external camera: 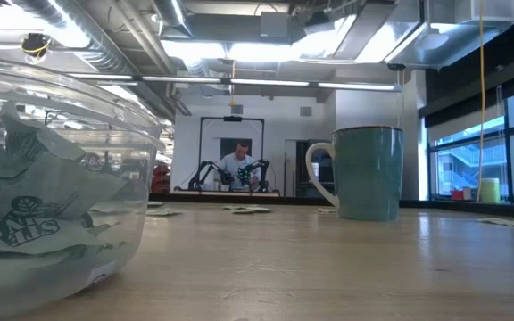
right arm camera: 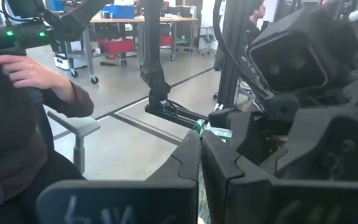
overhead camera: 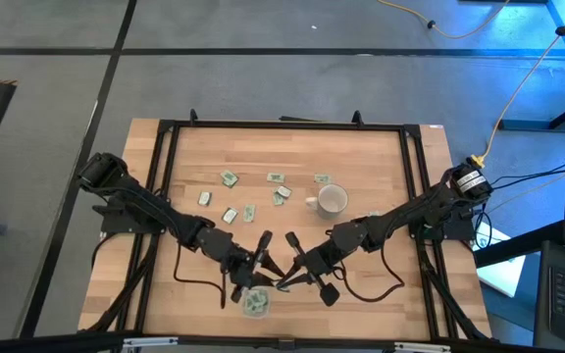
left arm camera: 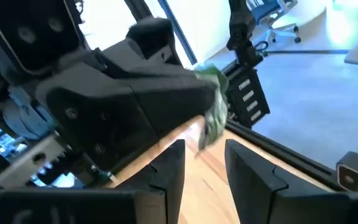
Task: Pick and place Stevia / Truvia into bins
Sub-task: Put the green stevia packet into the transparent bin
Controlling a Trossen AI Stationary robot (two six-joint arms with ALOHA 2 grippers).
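The Stevia sachets are small green-and-white paper packets. Several lie loose on the far half of the table [overhead camera: 231,215], and more fill the clear round dish [overhead camera: 255,302] by the near edge, which looms large in the low view [external camera: 52,205]. Both grippers are raised side by side just beyond the dish. My right gripper [right arm camera: 201,142] is shut on one sachet [left arm camera: 213,109]. My left gripper [left arm camera: 205,163] is open, its fingers pointing at that sachet from close by without touching it. My right gripper pinches one green-and-white sachet between its two fingertips. A crumpled part of it [right arm camera: 217,132] sticks out past the fingertips. The sachet is lifted clear of the table, just in front of the left gripper's open fingers.
A teal mug [overhead camera: 332,201] stands right of the table's middle, handle toward the left, beside the loose sachets. A black frame [overhead camera: 282,125] runs round the table. A person sits in the room beyond the table [external camera: 239,165], and a person's hand [right arm camera: 33,71] shows in the right wrist view.
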